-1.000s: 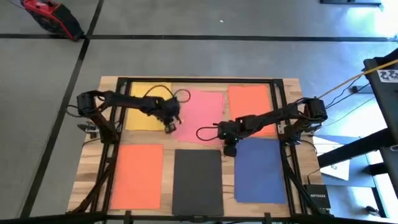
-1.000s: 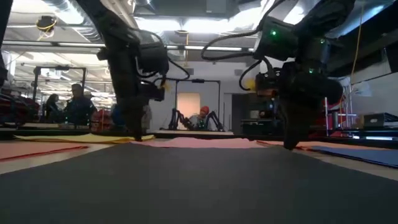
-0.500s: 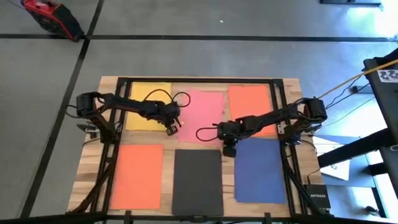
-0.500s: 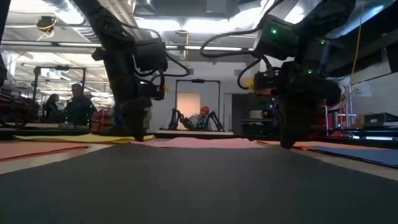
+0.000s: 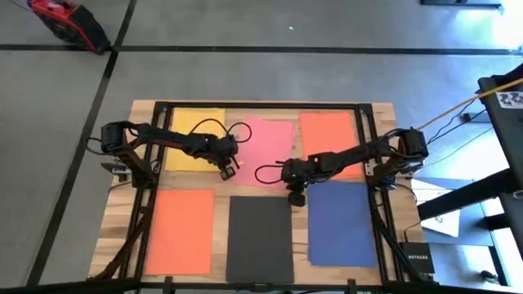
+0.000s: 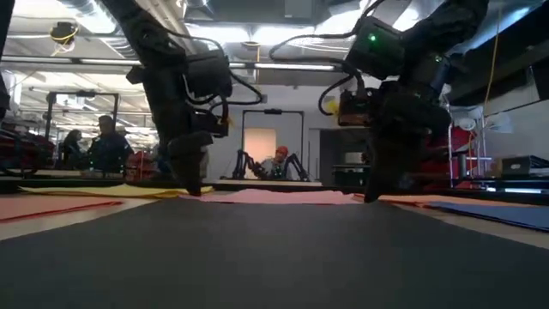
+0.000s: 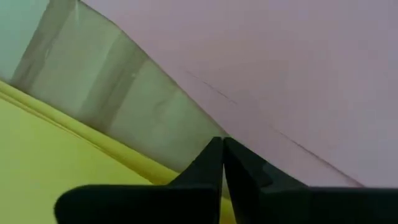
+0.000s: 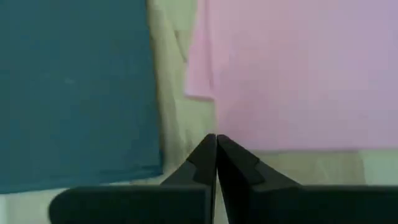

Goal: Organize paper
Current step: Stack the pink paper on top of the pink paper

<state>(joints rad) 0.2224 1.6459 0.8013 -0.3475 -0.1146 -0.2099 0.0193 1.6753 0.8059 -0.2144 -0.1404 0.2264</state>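
Six sheets of paper lie flat on the wooden table: yellow (image 5: 194,139), pink (image 5: 265,147) and orange (image 5: 328,140) in the far row, orange (image 5: 181,233), black (image 5: 260,238) and dark blue (image 5: 343,224) in the near row. My left gripper (image 5: 230,172) is shut, low at the pink sheet's left edge. My right gripper (image 5: 296,197) is shut, low at the pink sheet's near right corner, beside the blue sheet's far left corner. My left gripper sets its shut fingertips (image 7: 222,144) on the pink sheet's left edge (image 7: 239,134), close to its near corner, slanting down from the table's left. The sheet lies flat. My right gripper sets its shut fingertips (image 8: 216,140) on the pink sheet's near right corner (image 8: 233,134), slanting down from the right. The sheet lies on the table.
A strip of bare wood (image 7: 124,99) separates the pink and yellow sheets. Black frame rails (image 5: 366,147) run along the table's sides and far edge. Cables loop over the pink sheet (image 5: 265,173). People and other robot arms show in the room beyond (image 6: 107,142).
My right gripper has slid toward the table's left, staying low and shut, from beside the blue sheet's corner to the pink sheet's near right corner. My left gripper has shifted a little toward the right and near edge, still shut.
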